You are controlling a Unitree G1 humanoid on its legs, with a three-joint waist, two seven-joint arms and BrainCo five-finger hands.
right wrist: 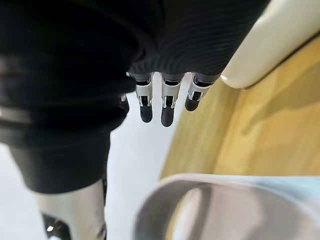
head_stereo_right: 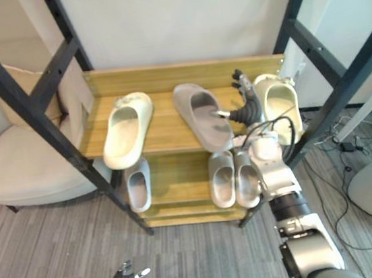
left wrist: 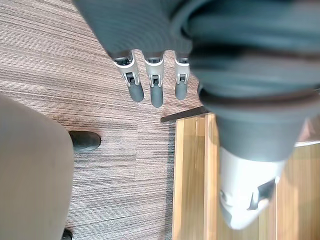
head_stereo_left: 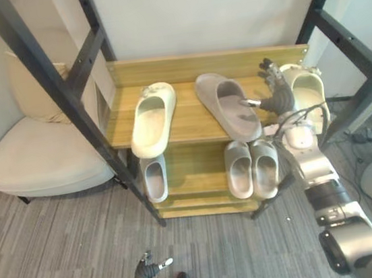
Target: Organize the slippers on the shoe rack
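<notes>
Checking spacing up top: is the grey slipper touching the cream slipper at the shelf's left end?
Apart: the left eye view shows bare top shelf between the grey slipper and the cream slipper.

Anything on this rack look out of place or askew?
Yes. On the top shelf the grey slipper lies slanted between the left cream slipper and right cream slipper, splitting that pair, with the right hand beside it.
</notes>
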